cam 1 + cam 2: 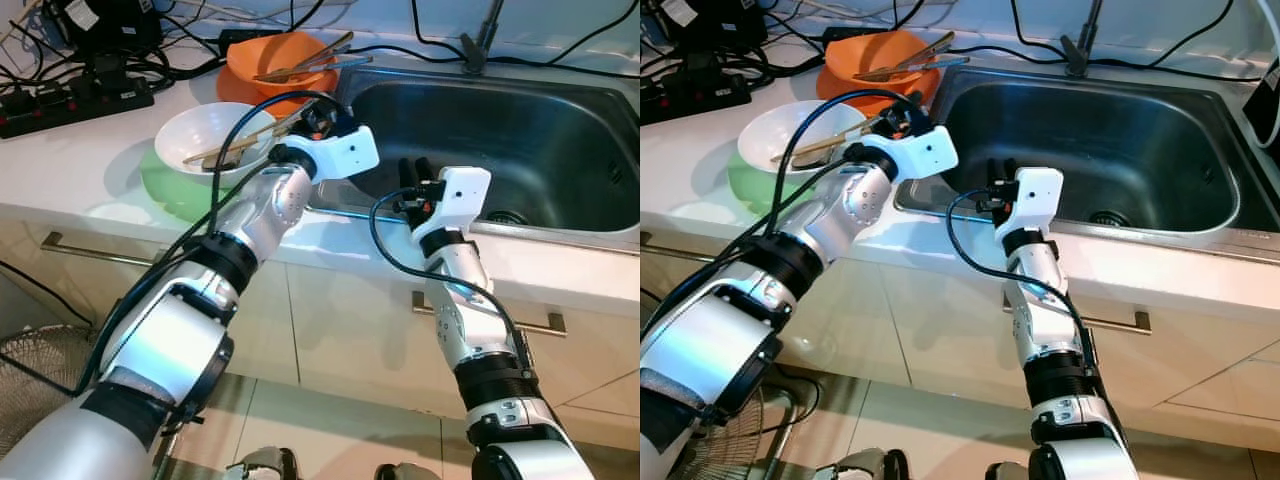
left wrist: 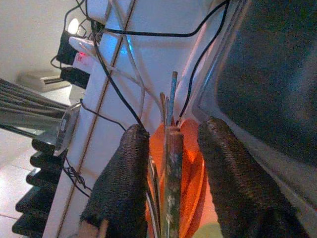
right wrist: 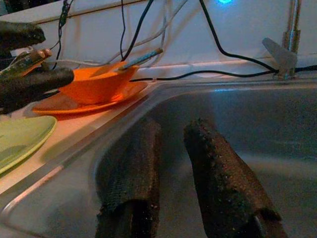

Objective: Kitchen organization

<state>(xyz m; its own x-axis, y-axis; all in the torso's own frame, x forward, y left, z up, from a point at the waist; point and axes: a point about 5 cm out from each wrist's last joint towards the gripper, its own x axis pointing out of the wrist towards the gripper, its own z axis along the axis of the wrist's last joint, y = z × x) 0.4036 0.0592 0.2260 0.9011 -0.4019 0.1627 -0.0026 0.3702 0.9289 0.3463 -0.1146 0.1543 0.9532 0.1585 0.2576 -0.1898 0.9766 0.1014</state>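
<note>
While to the right of the white bowl (image 1: 210,140), left gripper (image 1: 318,120) has open fingers around chopsticks (image 1: 245,140). Right gripper (image 1: 412,172) hovers at sink (image 1: 520,140) front edge, fingers slightly parted, empty.

White bowl (image 1: 205,135) stacked upright on green plate (image 1: 168,188) on counter just left of sink (image 1: 540,150); wooden chopsticks (image 1: 235,140) lying across white bowl's rim. Behind, orange bowl (image 1: 285,62) on orange plate (image 1: 232,88) at sink's back-left corner, holding several utensils (image 1: 305,62) laid flat, handles toward sink.
</note>
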